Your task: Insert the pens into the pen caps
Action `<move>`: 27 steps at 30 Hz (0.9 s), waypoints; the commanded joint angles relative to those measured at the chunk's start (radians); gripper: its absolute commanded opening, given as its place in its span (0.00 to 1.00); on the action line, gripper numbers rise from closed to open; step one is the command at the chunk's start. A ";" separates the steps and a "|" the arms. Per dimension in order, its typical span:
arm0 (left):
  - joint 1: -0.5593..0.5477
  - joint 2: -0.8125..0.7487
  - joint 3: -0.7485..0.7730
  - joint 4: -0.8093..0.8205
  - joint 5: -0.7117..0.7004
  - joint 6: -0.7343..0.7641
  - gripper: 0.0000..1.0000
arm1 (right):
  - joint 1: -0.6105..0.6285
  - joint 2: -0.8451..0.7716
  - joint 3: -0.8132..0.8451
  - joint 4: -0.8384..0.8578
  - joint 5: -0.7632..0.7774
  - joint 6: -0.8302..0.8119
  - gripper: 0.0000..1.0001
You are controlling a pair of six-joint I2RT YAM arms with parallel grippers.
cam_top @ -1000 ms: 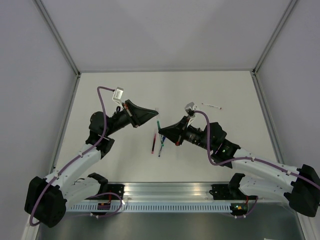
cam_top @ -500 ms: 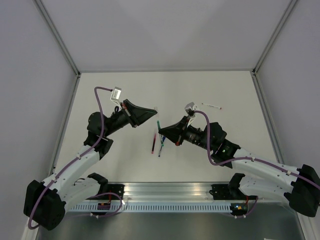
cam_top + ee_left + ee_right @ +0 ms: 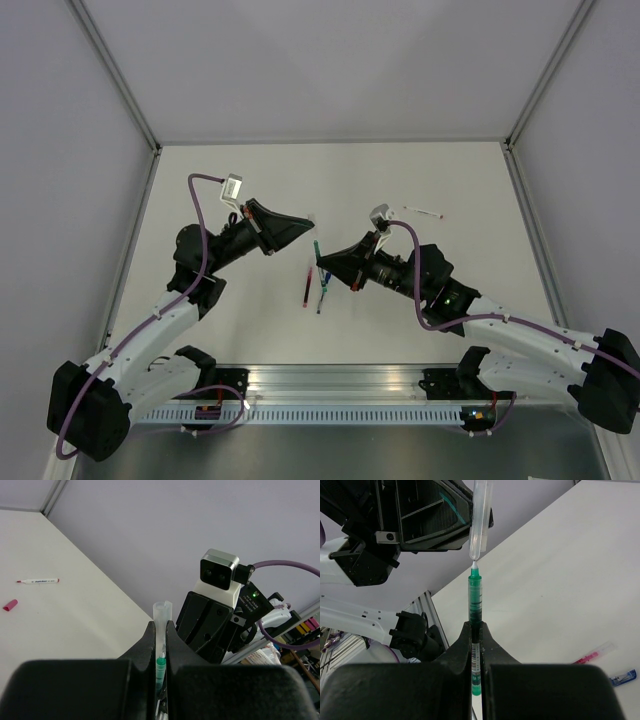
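My left gripper (image 3: 311,221) is shut on a clear pen cap (image 3: 162,614), which sticks out past its fingertips. My right gripper (image 3: 319,263) is shut on the green pen (image 3: 475,596) and holds it slanted above the table. In the right wrist view the pen's tip meets the narrow end of the cap (image 3: 479,520), the two in one line. The left gripper (image 3: 160,626) shows the clear cap between its fingers. The right gripper (image 3: 476,626) grips the pen at mid-barrel. A red pen (image 3: 307,285) and a blue pen (image 3: 322,297) lie below the grippers.
A white pen with red ends (image 3: 425,211) lies at the back right; it also shows in the left wrist view (image 3: 37,581), with a loose red cap (image 3: 10,605) near it. The red pen (image 3: 592,655) and the blue pen (image 3: 622,677) lie on the white table (image 3: 250,320).
My left wrist has shifted slightly to the left. The cap and the green pen stay end to end between the two grippers.
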 commanded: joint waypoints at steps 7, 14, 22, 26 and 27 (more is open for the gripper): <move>-0.002 -0.018 -0.010 0.084 0.031 -0.009 0.02 | 0.006 0.014 0.069 0.038 0.034 0.008 0.00; -0.002 -0.016 -0.028 0.102 0.051 -0.006 0.02 | 0.006 0.028 0.101 0.036 0.051 0.005 0.00; -0.002 -0.012 -0.051 0.122 0.102 0.014 0.02 | 0.006 0.025 0.136 0.016 0.070 -0.012 0.00; -0.002 -0.027 -0.070 0.142 0.109 0.020 0.02 | 0.006 0.013 0.145 0.014 0.077 -0.016 0.00; -0.002 -0.033 -0.074 0.141 0.111 0.026 0.02 | 0.007 0.010 0.145 0.014 0.080 -0.016 0.00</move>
